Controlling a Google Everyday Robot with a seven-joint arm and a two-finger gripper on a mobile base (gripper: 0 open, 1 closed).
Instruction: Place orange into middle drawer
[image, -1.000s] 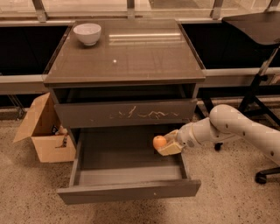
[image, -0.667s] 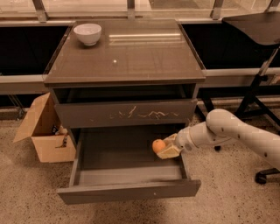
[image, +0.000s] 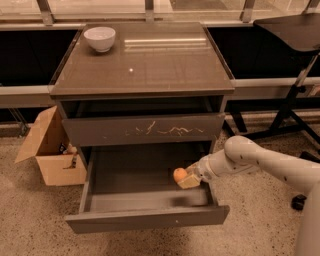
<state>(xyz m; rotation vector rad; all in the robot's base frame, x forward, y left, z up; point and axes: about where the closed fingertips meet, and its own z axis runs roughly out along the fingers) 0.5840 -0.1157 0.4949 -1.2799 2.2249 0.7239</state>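
One: Where is the orange (image: 179, 174), and does the robot's gripper (image: 186, 179) have it?
Two: The gripper is clamped on the orange, holding it inside the open middle drawer (image: 150, 218), near the drawer's right wall and below the scratched drawer front (image: 145, 131)
One: How would the fruit handle?
Two: Likely light, firm and smooth-skinned, so prone to roll once freed; a hold across its widest part suits it. A white bowl (image: 99, 38) sits well apart on the cabinet top (image: 165, 65)
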